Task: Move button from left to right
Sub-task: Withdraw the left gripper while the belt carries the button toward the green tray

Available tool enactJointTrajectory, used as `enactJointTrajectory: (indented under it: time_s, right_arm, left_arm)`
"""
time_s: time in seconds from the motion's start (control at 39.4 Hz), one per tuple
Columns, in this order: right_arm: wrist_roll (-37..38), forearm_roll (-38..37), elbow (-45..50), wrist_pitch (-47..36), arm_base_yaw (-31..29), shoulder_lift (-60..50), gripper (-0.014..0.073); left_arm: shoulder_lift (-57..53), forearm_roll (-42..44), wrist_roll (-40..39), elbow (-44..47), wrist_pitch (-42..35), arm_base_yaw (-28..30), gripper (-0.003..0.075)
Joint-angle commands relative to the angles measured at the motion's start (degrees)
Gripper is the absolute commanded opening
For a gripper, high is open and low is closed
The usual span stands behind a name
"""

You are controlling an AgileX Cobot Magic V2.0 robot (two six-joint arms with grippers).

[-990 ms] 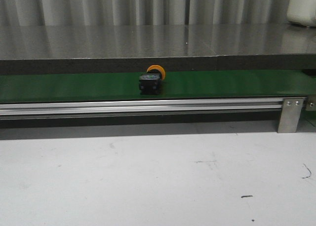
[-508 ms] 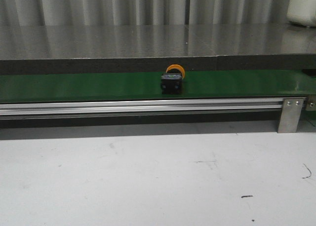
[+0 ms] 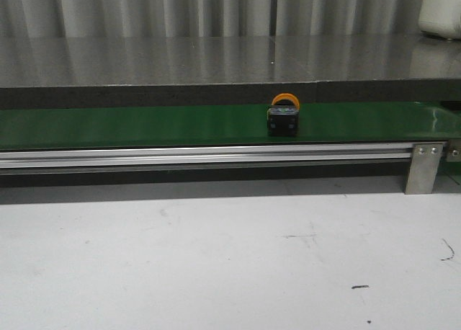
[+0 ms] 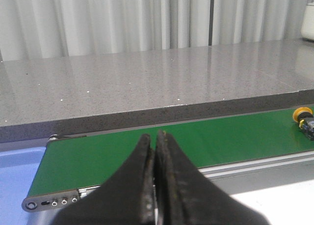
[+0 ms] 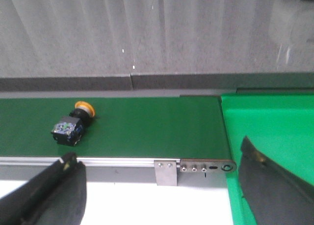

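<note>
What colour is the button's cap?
Orange-yellow, on a black body; the button shows best in the right wrist view.

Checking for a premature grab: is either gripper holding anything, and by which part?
Nothing is held. The button lies alone on the green belt; left gripper is shut empty, right gripper open.

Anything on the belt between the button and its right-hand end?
No. In the right wrist view, only bare green belt lies between the button and the belt's end.
</note>
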Motion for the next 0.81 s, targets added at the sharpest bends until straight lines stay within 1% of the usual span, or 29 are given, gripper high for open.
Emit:
enactJointTrajectory:
  time_s: [0.0, 0.18, 0.36, 0.43, 0.61, 0.79]
  right_arm:
    - [-0.2, 0.3, -4.7, -4.7, -0.1, 7.1, 0.0644]
    - [-0.2, 0.6, -11.8, -1.5, -0.1, 20.7, 0.0644]
    - [-0.2, 5.2, -21.0, 5.7, -0.1, 34.4, 0.0644]
    - [-0.2, 6.3, -24.5, 7.1, -0.1, 39.3, 0.0644]
    - [-0.2, 6.6, -31.0, 7.5, -0.1, 47.6, 0.0644]
    - [-0.2, 6.9, -36.4, 9.0, 0.1, 53.3, 0.0644]
  left_arm:
    - [-1.0, -0.8, 0.0, -1.4, -4.0, -0.4, -0.0021]
    - [-1.0, -0.8, 0.0, -1.4, -4.0, -0.4, -0.0021]
    - [-1.0, -0.8, 0.0, -1.4, -4.0, -0.4, -0.0021]
    - [-1.0, -0.8, 0.0, -1.4, -4.0, -0.4, -0.0021]
    - [-1.0, -0.8, 0.0, -1.4, -4.0, -0.4, -0.0021]
    - [-1.0, -0.8, 0.0, -1.4, -4.0, -0.4, -0.0021]
